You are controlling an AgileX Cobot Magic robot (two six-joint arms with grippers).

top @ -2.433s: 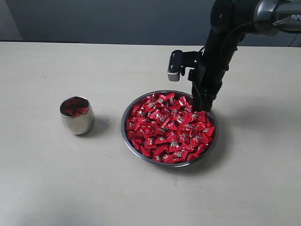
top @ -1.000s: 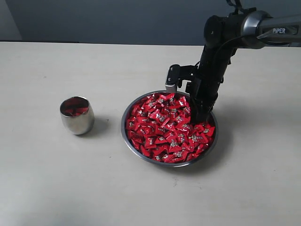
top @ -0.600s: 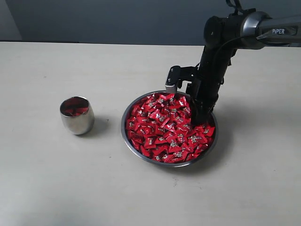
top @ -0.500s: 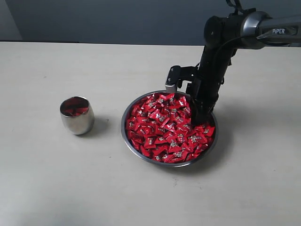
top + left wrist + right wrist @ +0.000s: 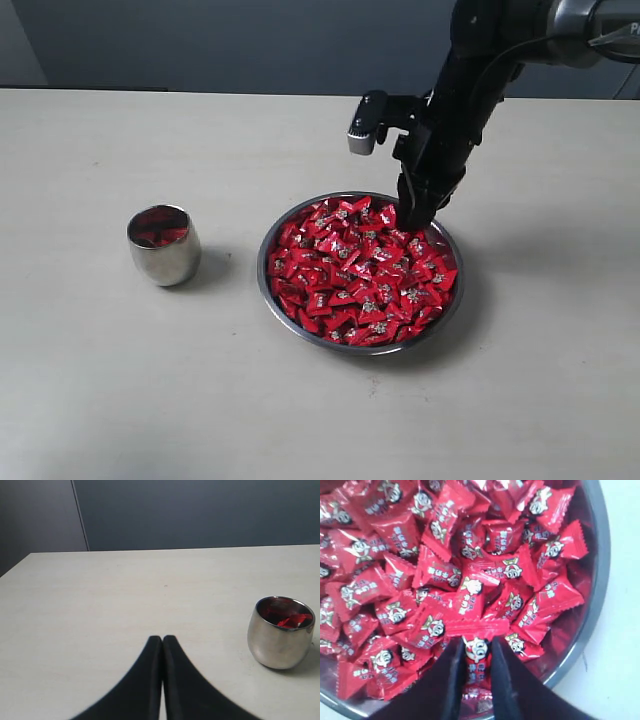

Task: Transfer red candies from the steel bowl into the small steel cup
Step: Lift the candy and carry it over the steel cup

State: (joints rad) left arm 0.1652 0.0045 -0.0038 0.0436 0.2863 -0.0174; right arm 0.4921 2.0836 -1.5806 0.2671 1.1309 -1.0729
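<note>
The steel bowl (image 5: pixel 262 283) sits mid-table, heaped with red candies (image 5: pixel 355 280). Just over its far right part hangs my right gripper (image 5: pixel 414 217), lifted off the pile. In the right wrist view that gripper (image 5: pixel 477 641) is shut on one red candy (image 5: pixel 477 652), pinched upright between the two black fingers above the other red candies (image 5: pixel 445 575) and the steel bowl's rim (image 5: pixel 601 580). The small steel cup (image 5: pixel 163 245) stands left of the bowl with a few red candies inside. My left gripper (image 5: pixel 162 639) is shut and empty, well above the table with the small steel cup (image 5: pixel 280 635) ahead to its right.
The pale table (image 5: pixel 120 380) runs wide around the bowl and cup, with a dark wall behind its far edge. The right arm's black links (image 5: pixel 470 80) reach down from the upper right, the wrist camera (image 5: pixel 364 128) sticking out toward the left.
My right gripper was dipped into the candies at the bowl's right side; it has since risen and drawn slightly back, carrying one candy. Cup and bowl stay put.
</note>
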